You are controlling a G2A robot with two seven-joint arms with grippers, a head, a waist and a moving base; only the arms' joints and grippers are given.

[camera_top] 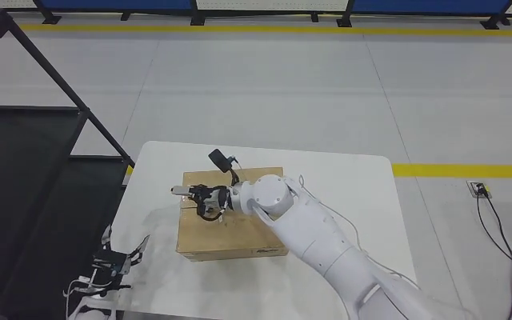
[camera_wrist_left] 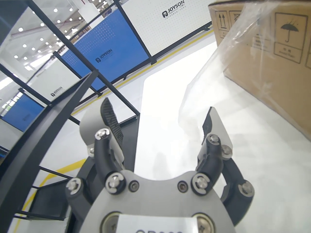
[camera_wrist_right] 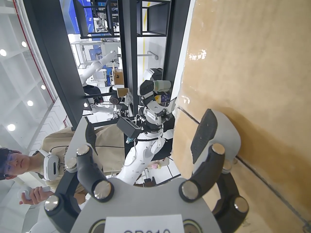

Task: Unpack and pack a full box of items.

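A closed brown cardboard box sits on the white table. My right gripper hovers over the box's top at its left end, open. In the right wrist view this gripper has one finger pad against the box top beside the centre seam, while the other finger hangs past the box edge. My left gripper is at the table's front left corner, open and empty. In the left wrist view this gripper points past the box side, which a translucent film partly veils.
A black metal frame and a dark rack stand left of the table. The table surface right of the box and along its far edge is bare white. A person with a headset and hand controllers stands beyond the table in the right wrist view.
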